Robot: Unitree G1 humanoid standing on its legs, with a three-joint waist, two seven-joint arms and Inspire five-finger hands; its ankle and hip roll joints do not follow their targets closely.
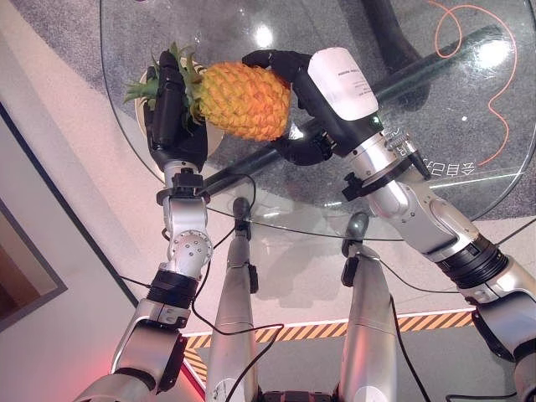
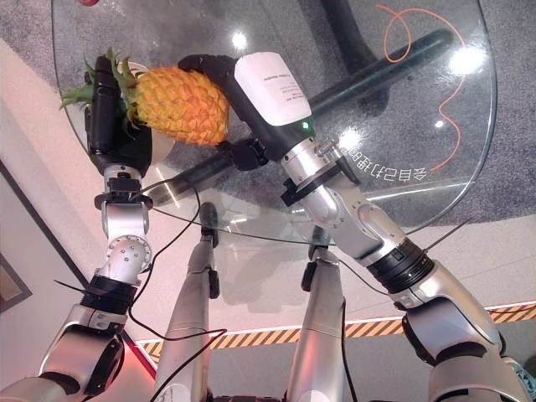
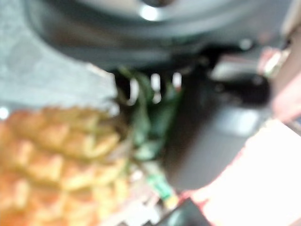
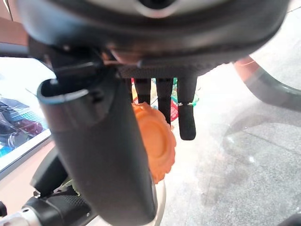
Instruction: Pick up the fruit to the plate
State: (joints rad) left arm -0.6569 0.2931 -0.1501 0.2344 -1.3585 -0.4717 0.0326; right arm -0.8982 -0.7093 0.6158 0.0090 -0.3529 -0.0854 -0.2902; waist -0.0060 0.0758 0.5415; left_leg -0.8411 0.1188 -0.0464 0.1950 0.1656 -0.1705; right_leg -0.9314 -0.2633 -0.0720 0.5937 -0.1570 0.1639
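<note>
Gripping the pineapple [image 1: 247, 100]: right robot hand [image 1: 289, 100]; left robot hand [image 1: 167, 113], fingers unclear.

Both hands [image 1: 172, 117] [image 1: 289, 92] raised, fingers curled

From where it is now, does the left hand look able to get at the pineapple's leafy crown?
Probably yes. The left hand already lies against the green crown end of the pineapple, with nothing between them. The right hand wraps only the fruit's far, orange end, above the glass table, so it leaves the crown free.
</note>
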